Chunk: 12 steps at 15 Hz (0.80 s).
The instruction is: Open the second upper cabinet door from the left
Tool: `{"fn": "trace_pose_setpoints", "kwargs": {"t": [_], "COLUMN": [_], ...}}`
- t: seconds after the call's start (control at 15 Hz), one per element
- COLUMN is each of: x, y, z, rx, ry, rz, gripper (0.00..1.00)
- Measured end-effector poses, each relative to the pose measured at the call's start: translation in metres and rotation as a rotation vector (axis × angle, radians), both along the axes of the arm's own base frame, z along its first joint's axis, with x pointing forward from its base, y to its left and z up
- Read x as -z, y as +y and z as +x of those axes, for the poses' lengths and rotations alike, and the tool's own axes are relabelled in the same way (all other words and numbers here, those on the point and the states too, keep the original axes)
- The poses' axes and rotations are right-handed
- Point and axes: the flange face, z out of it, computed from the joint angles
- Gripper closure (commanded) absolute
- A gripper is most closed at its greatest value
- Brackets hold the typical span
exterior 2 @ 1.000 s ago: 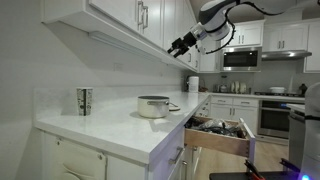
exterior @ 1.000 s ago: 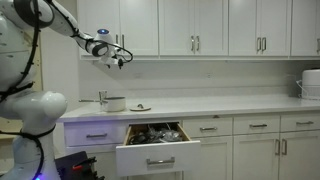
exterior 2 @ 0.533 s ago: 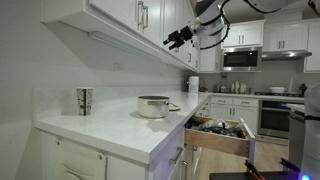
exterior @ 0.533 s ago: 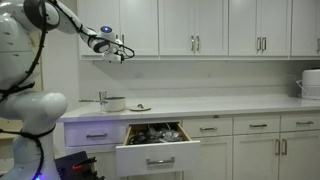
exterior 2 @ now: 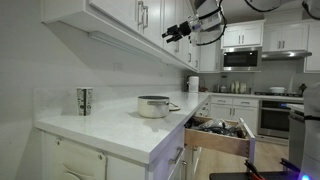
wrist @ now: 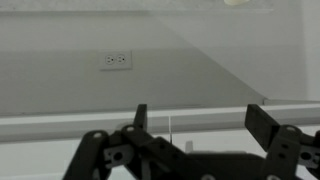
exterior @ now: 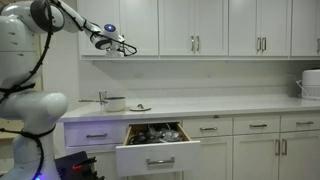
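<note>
End effector [exterior: 121, 48] at the lower edge of the upper cabinets, high above the tabletop [exterior: 230, 103]; in the wrist view its fingers [wrist: 140, 118] stand apart with nothing between them. The second upper cabinet door [exterior: 140, 25] is closed, its lower left corner just beside the end effector. A drawer [exterior: 155, 150] below the tabletop stands open.

Frontal and lengthwise exteriors (wrist wallward)
</note>
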Motion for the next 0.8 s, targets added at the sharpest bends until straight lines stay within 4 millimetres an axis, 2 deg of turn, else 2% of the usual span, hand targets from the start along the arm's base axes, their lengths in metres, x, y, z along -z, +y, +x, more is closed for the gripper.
{"fn": "trace_pose_setpoints", "kwargs": {"t": [0.4, 0.8], "x": [-0.015, -0.022], "y": [0.001, 0.015], "z": [0.022, 0.036], "rx": [-0.077, -0.088], "ry": [-0.03, -0.024], "rz": [0.043, 0.092], "gripper": [0.0, 0.0]}}
